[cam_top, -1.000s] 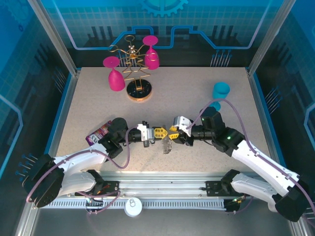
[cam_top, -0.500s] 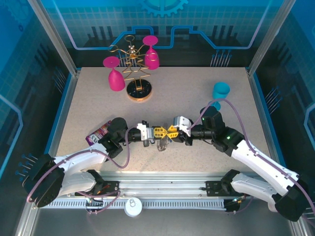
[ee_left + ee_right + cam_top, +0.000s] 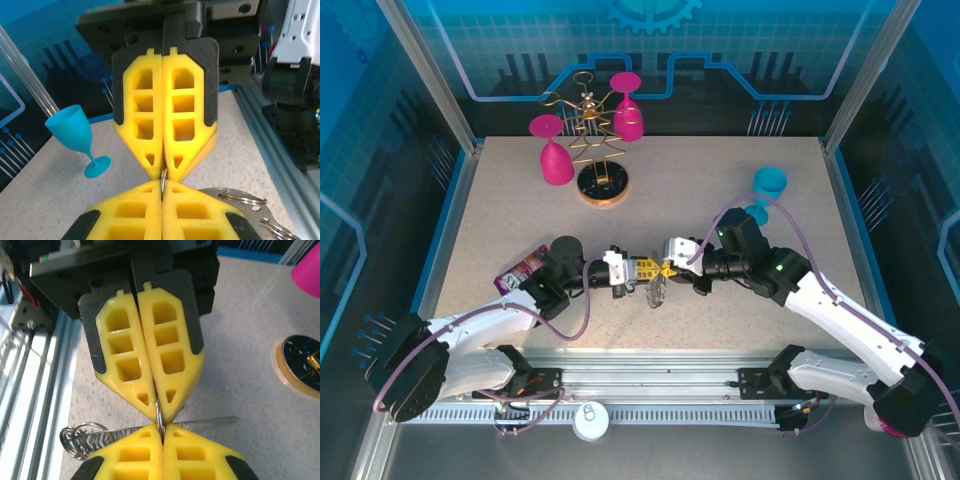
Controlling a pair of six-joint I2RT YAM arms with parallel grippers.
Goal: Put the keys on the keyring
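My left gripper [image 3: 656, 268] and right gripper [image 3: 664, 267] meet tip to tip near the table's front centre. Both are shut on the same thin grey metal ring, which shows edge-on between the fingertips: the keyring [image 3: 162, 178] in the left wrist view, the keyring [image 3: 159, 421] in the right wrist view. In the left wrist view my left gripper [image 3: 162, 186] faces the right gripper [image 3: 162, 172]. A flat metal plate with small rings hangs below. That silvery bundle [image 3: 655, 293] dangles over the table. I cannot make out the keys' heads.
A gold wire glass rack [image 3: 600, 185] with two pink glasses [image 3: 555, 160] stands at the back left. A blue goblet [image 3: 768, 185] stands at the right. A purple packet [image 3: 520, 270] lies by the left arm. The aluminium rail [image 3: 650, 385] runs along the front edge.
The two grippers have closed the small gap between their tips and now touch. The right wrist has turned slightly, and the hanging metal bundle hangs in about the same place.
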